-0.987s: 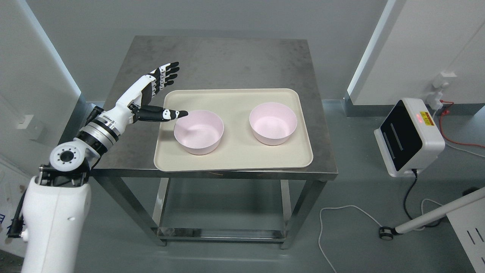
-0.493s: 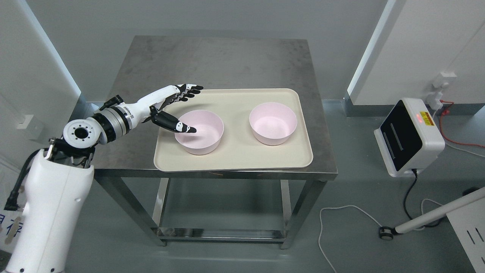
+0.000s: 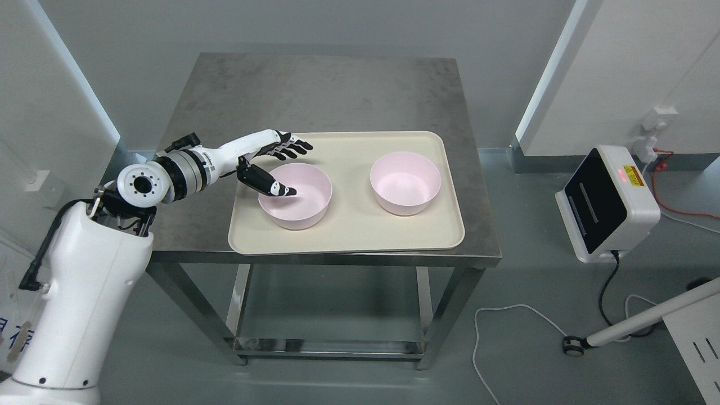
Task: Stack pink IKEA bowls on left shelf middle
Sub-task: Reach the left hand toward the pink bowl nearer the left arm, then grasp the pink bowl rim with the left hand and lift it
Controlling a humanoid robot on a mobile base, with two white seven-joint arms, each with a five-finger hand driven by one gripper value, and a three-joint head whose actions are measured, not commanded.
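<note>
The round pink plastic bowl [image 3: 295, 195] sits on the cream rectangular tray [image 3: 349, 236], left of its twin pink bowl [image 3: 405, 183], on the steel surface [image 3: 337, 90], while the left robot hand [image 3: 275, 166], open, straddles its far rim, thumb inside, apparently to pinch the wall.

pink bowls [image 3: 295, 194]: 2; tray [image 3: 349, 239]: 1; table [image 3: 315, 90]: 1; white device [image 3: 607, 205]: 1
</note>
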